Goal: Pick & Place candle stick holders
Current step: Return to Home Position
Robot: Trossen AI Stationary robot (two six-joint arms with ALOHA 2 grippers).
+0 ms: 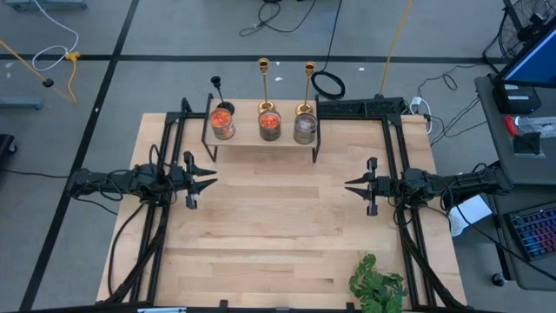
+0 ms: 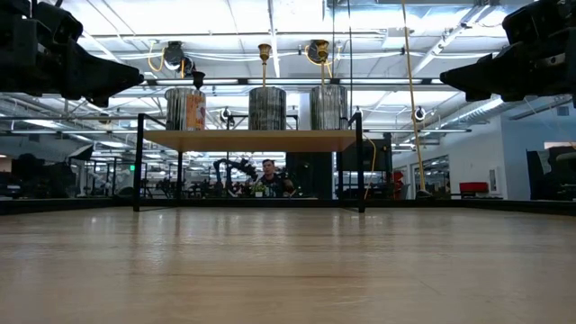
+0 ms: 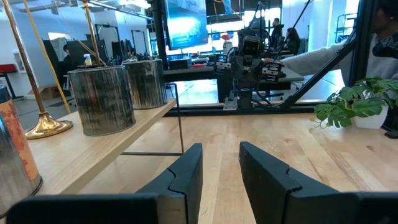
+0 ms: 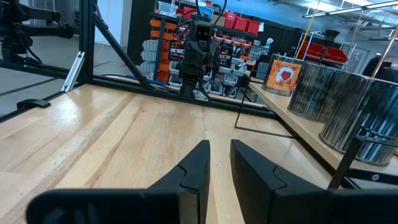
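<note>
High view | left claw (image 1: 213,178) spread | right claw (image 1: 349,186) spread | candle stick holders (image 1: 263,78) on shelf (image 1: 248,141), well apart

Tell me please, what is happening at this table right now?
Nothing is being handled. The left gripper and right gripper hang open and empty over the table, facing each other. On the shelf at the far edge stand three jars, with three candlesticks behind them: one black, two gold.
</note>
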